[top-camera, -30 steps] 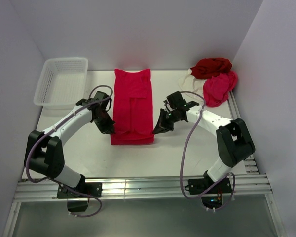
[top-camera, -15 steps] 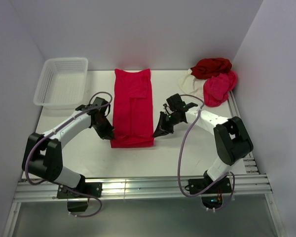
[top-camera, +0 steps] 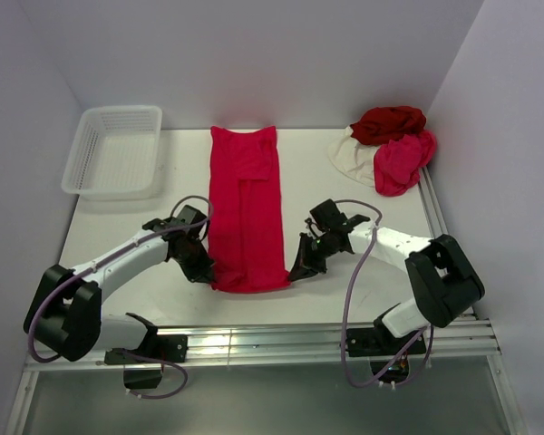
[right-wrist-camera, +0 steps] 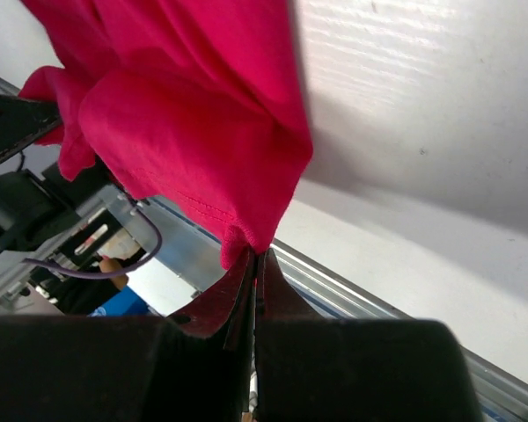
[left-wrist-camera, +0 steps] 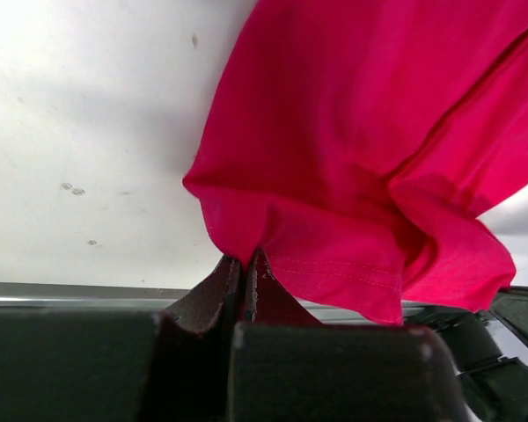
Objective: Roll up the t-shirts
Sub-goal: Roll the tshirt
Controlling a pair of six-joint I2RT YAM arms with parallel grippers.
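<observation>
A bright crimson t-shirt lies folded into a long strip down the middle of the white table. My left gripper is shut on its near left corner, and the cloth hangs from the jaws in the left wrist view. My right gripper is shut on its near right corner, which also shows in the right wrist view. The near hem is lifted off the table between them. A dark red tee, a pink-red tee and a whitish tee lie piled at the far right.
A white plastic mesh basket stands at the far left corner. The metal rail of the table's near edge runs close below both grippers. Walls close in the table on the left, back and right.
Both grippers have moved toward the near edge, pulling the crimson shirt's near hem with them. The strip now reaches further toward me and its near end is lifted and bunched.
</observation>
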